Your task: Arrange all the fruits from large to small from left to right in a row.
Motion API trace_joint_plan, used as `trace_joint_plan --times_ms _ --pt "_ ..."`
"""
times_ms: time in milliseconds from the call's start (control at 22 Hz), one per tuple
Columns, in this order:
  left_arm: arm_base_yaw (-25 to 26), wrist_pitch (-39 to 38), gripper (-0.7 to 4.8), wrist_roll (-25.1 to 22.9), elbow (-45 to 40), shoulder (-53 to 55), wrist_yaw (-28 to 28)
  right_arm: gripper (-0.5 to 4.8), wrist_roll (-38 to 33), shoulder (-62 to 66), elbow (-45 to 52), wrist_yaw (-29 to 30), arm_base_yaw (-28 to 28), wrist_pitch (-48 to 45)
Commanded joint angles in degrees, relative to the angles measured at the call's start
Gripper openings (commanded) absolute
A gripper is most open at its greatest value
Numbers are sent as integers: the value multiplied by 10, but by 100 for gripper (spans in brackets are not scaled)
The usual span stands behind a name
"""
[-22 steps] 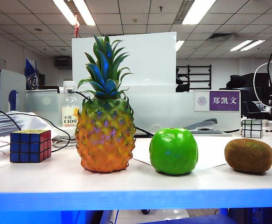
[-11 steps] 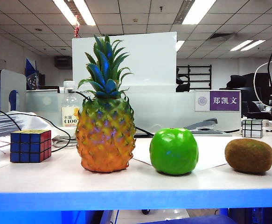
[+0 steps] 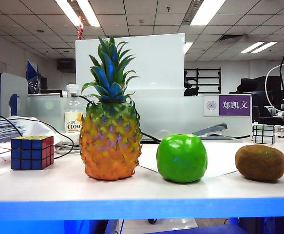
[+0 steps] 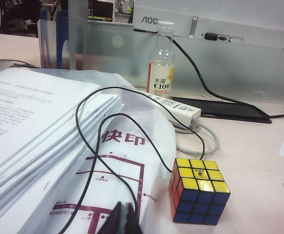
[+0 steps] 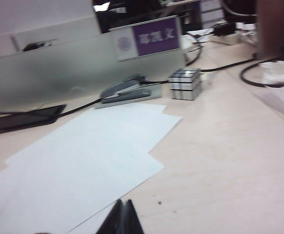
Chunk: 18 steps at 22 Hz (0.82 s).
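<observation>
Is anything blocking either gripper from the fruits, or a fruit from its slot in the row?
Nothing visible does. The pineapple, apple and kiwi already stand large to small, left to right. The left gripper and right gripper are shut, away from them.

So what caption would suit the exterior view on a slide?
Pineapple, apple and kiwi in a row on the table, large to small from left to right; no gripper in view.

Orange-yellow pineapple (image 3: 110, 144), glossy green apple (image 3: 181, 158), brown kiwi (image 3: 260, 163).
</observation>
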<state>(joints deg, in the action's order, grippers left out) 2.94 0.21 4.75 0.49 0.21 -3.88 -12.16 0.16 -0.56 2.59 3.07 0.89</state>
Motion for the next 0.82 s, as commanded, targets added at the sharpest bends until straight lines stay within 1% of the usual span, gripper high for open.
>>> trace_joint_plan --times_ms 45,227,454,817 --pt "0 7 -5 2 0 -1 0 -5 25 -1 3 -1 -19 -12" --pt "0 7 -5 2 1 -1 0 -5 50 -1 3 -2 -33 -12" --pt "0 7 -5 2 1 -1 0 -5 54 -1 3 -16 -34 -16" --pt "0 7 -5 2 1 -1 0 -5 82 -1 3 -16 -34 -33"
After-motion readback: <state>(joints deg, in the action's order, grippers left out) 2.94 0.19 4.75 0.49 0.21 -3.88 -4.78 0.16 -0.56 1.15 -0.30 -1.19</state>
